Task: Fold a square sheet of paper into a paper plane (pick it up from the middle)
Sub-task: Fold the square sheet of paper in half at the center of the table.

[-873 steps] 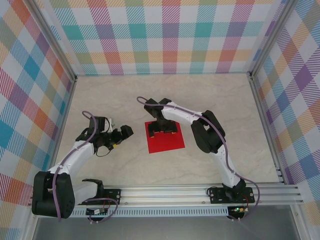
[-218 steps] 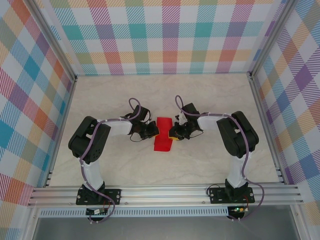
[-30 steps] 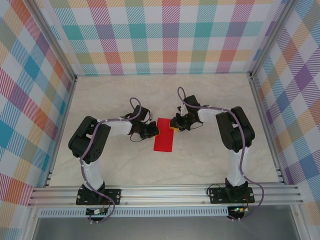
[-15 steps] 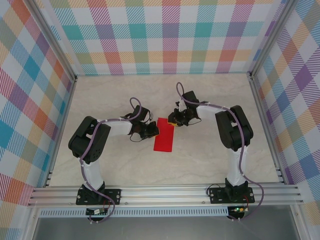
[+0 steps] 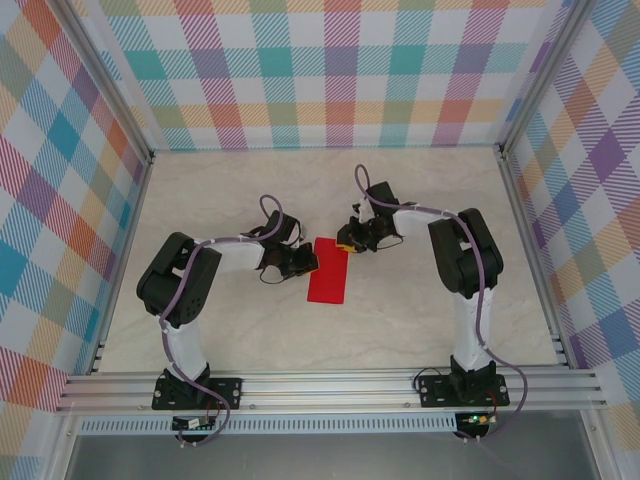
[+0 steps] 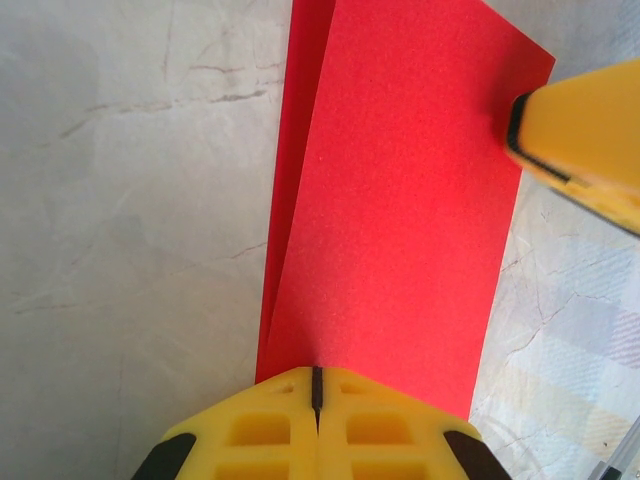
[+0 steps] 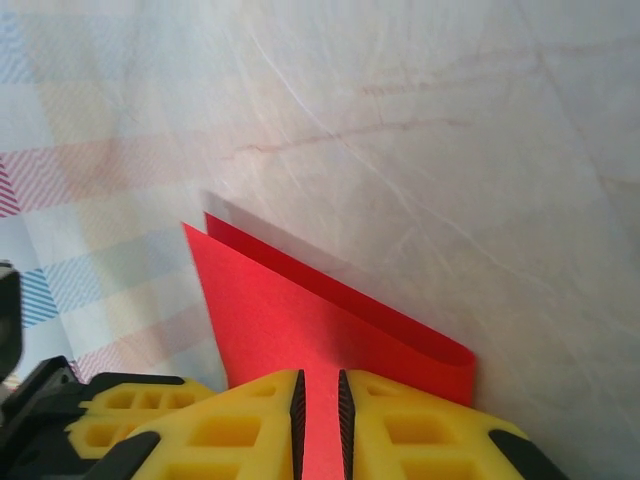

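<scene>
The square sheet of paper lies on the table as a bright red strip, folded in half. In the left wrist view its upper layer sits slightly askew, and the lower layer shows along the left. My left gripper is shut, its yellow tips down on the strip's left edge. My right gripper rests over the far right corner. Its fingers stand a narrow gap apart with flat red paper showing through the gap. The paper's rounded fold runs beside the right finger.
The pale marble-patterned tabletop is walled by plaid panels on three sides. An aluminium rail carrying both arm bases runs along the near edge. In the left wrist view, the right gripper's yellow finger sits at the paper's far corner.
Over the last second my right gripper has slid a little along the paper's right edge toward its far corner. The left gripper and the paper have stayed put.
</scene>
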